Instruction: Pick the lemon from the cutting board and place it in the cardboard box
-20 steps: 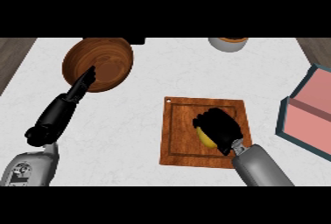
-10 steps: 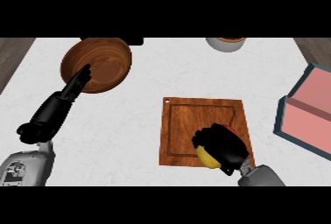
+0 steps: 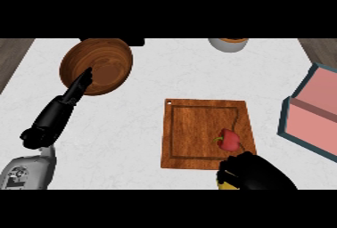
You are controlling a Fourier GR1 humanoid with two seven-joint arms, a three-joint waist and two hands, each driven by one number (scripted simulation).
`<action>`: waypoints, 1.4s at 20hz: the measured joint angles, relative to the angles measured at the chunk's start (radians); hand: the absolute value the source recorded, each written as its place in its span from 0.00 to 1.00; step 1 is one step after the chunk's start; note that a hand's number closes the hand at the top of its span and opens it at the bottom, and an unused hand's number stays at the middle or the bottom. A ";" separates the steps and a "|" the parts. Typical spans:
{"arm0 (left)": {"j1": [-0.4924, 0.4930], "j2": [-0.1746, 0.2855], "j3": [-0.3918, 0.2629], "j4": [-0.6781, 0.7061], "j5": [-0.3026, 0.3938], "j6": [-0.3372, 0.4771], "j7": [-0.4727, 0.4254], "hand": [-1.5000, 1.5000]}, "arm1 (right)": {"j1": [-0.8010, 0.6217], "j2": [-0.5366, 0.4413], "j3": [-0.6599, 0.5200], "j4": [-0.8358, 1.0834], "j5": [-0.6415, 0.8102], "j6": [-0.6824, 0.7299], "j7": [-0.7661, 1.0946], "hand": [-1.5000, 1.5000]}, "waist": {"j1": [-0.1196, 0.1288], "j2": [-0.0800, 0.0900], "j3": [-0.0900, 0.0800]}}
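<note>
Now, from the head view, the right hand (image 3: 255,174) sits at the lower right of the frame, just past the cutting board's (image 3: 197,133) bottom edge. Its fingers are curled round the lemon (image 3: 225,186), which shows only as a yellow sliver. A red pepper (image 3: 230,140) lies on the board's right side. The pink, teal-walled box (image 3: 316,113) stands at the right edge, apart from that hand. The left hand (image 3: 74,91) rests at upper left, fingers straight, tips over the wooden bowl (image 3: 102,60).

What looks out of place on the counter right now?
Nothing is spilled or broken. The black right hand curls round the yellow lemon at the near edge of the brown wooden cutting board, where a small red pepper lies.
</note>
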 measured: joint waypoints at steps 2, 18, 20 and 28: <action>0.005 -0.002 -0.003 -0.016 -0.003 0.002 0.007 0.50 | 0.027 -0.022 -0.038 -0.089 -0.037 0.009 -0.009 1.00 | 0.002 0.000 0.000; -0.001 0.001 0.007 0.005 0.003 -0.014 -0.013 0.50 | -0.147 0.037 -0.628 -0.236 -0.531 0.199 0.375 1.00 | 0.017 0.006 0.000; -0.024 -0.001 0.009 0.023 0.003 -0.015 -0.013 0.50 | -0.223 0.003 -0.695 -0.163 -0.576 0.224 0.404 1.00 | 0.018 0.006 0.000; -0.038 -0.014 -0.006 0.023 -0.006 -0.016 -0.001 0.50 | -0.408 -0.213 -0.792 0.251 -0.536 0.255 0.284 1.00 | 0.032 0.010 0.000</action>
